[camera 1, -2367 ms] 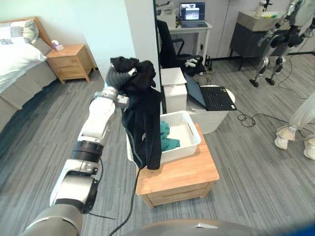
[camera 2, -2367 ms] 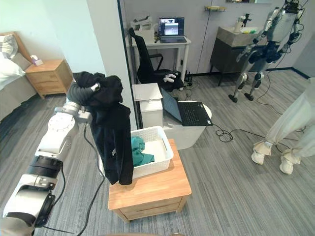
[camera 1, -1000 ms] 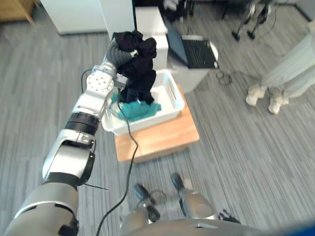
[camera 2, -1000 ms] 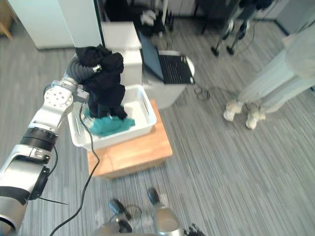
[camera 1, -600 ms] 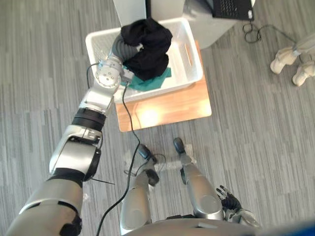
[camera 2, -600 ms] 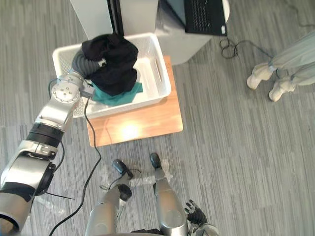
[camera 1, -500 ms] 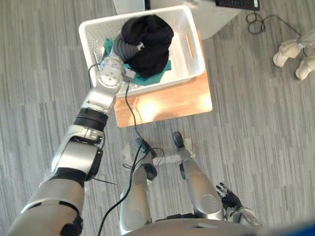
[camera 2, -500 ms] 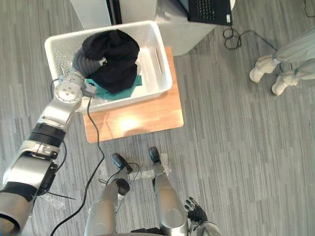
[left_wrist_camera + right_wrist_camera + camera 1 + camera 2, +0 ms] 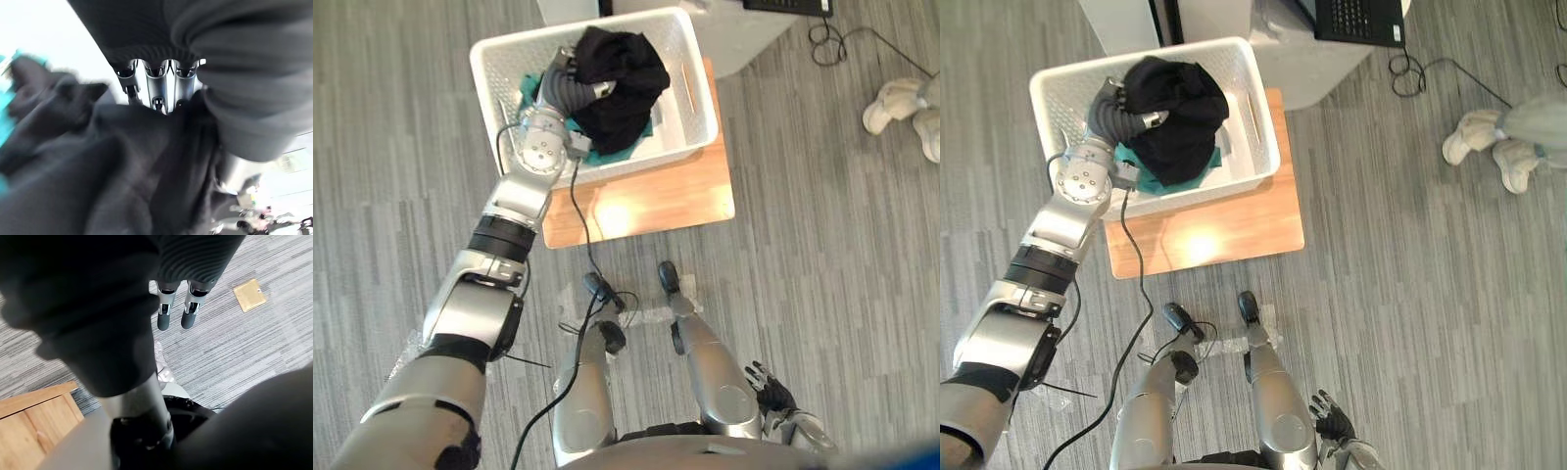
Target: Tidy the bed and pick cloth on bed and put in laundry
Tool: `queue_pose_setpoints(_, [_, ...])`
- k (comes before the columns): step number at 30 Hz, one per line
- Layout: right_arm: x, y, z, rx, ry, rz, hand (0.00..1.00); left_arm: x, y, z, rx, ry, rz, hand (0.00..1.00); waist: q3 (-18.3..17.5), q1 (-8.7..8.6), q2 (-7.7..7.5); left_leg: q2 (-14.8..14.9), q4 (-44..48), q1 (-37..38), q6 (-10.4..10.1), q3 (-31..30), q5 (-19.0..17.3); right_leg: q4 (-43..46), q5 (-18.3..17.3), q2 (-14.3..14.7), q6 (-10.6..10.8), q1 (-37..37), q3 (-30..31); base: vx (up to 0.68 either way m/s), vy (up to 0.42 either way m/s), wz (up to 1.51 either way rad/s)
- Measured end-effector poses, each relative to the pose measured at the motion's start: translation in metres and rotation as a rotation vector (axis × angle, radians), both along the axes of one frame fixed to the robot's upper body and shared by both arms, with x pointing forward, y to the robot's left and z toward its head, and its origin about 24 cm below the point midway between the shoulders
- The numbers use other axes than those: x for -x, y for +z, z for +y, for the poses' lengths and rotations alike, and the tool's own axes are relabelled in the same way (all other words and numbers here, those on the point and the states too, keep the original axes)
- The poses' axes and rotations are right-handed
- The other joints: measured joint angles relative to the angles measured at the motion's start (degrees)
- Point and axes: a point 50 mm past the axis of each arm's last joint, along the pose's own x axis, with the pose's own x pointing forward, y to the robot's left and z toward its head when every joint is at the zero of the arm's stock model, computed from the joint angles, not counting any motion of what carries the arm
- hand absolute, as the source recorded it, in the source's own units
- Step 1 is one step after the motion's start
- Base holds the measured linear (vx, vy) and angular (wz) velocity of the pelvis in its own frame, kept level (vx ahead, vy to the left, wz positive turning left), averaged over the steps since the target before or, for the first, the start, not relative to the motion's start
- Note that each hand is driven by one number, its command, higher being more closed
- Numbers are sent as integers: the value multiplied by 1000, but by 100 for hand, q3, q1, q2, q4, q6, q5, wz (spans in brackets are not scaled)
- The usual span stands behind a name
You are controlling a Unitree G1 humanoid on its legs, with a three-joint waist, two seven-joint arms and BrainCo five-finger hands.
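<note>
A white laundry basket stands on a low wooden stand. A bunched black cloth lies in the basket on top of a teal cloth. My left arm reaches into the basket, and its ribbed wrist cover sticks out from under the black cloth. In the left wrist view my left hand has straight fingers lying against the black cloth, their tips sunk in its folds. My right hand hangs low by my side over the floor, its fingers straight and empty.
An open laptop rests on a white round stool just beyond the basket. A white cabinet stands behind the basket. A person's shoes are on the grey floor at the right. A brass floor plate lies near my right hand.
The view has tipped down over the basket. My left arm has lowered the hanging black cloth into the basket, where it now sits bunched on the teal cloth. The right hand stayed down.
</note>
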Motion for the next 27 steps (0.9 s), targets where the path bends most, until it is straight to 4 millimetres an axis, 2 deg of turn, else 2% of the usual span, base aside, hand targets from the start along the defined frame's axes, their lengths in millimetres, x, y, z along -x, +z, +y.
queue_pose_setpoints(1, [1, 0, -3, 11, 9, 5, 0, 1, 7, 2, 15, -9, -14, 0, -30, -11, 50, -5, -159, 174, -54, 200, 54, -22, -35, -44, 12, 114, -125, 21, -51, 30])
queue_pose_setpoints(5, [2, -4, -4, 11, 8, 33, 0, 1, 12, 18, -49, 2, 38, 0, -46, 7, 78, -122, -549, 555, -81, 147, 349, -35, -69, -51, 52, 421, -267, 36, -11, 25])
queue_pose_setpoints(7, [4, -9, -5, 7, 6, 80, 0, 1, 12, 44, -83, 51, 107, 0, -52, 19, 77, -252, -890, 957, -83, 118, 492, -67, -112, -59, 91, 731, -274, 39, 55, 7])
queue_pose_setpoints(8, [6, -11, -6, 4, 3, 94, 0, 1, 12, 51, -89, 65, 123, 0, -67, 17, 81, -281, -970, 1044, -92, 103, 516, -97, -115, -60, 95, 808, -277, 25, 65, 6])
queue_pose_setpoints(10, [8, -15, -5, -8, 3, 130, 0, 2, 9, 72, -88, 96, 181, 0, -256, -30, 88, -363, -1118, 1174, -96, -6, 573, -219, -127, -84, 114, 980, -330, 33, 60, 16])
queue_pose_setpoints(12, [18, -21, -5, -16, 2, 207, 0, 6, -6, 96, -85, 117, 273, 0, -603, -122, 97, -407, -1121, 1244, -77, -136, 585, -358, -132, -117, 117, 1173, -411, 75, 61, 28])
queue_pose_setpoints(14, [25, -25, -7, -19, -11, 252, 0, 10, -23, 110, -87, 129, 346, 0, -729, -113, 138, -441, -1126, 1399, -94, -176, 574, -434, -154, -116, 125, 1384, -445, 82, 44, 16])
queue_pose_setpoints(18, [37, -29, -12, -32, -44, 312, 0, 27, -54, 145, 42, 163, 418, 0, -1000, -104, 297, -479, -1145, 1491, -127, -324, 551, -498, -219, -121, 118, 1555, -544, 29, 20, 14])
queue_pose_setpoints(19, [38, -29, -12, -28, -39, 318, 0, 30, -58, 148, 60, 161, 416, 0, -1005, -98, 303, -477, -1146, 1530, -131, -332, 550, -501, -232, -120, 118, 1579, -556, -15, 6, 16])
queue_pose_setpoints(23, [47, -32, -15, -18, -19, 361, 0, 55, -94, 169, 213, 160, 421, 0, -1284, -89, 341, -471, -1152, 1677, -213, -464, 494, -596, -341, -124, 74, 1820, -656, 2, 11, 12])
queue_pose_setpoints(26, [54, -32, -17, -15, 4, 381, 0, 71, -124, 170, 342, 150, 417, 0, -1377, 17, 364, -474, -1153, 1813, -264, -520, 454, -612, -417, -145, 79, 1981, -732, 25, 20, 18])
queue_pose_setpoints(27, [57, -32, -18, -12, 17, 388, 0, 88, -155, 166, 433, 146, 446, 0, -1502, 60, 373, -473, -1153, 1855, -276, -621, 433, -622, -486, -163, 81, 2083, -836, 57, 18, 35])
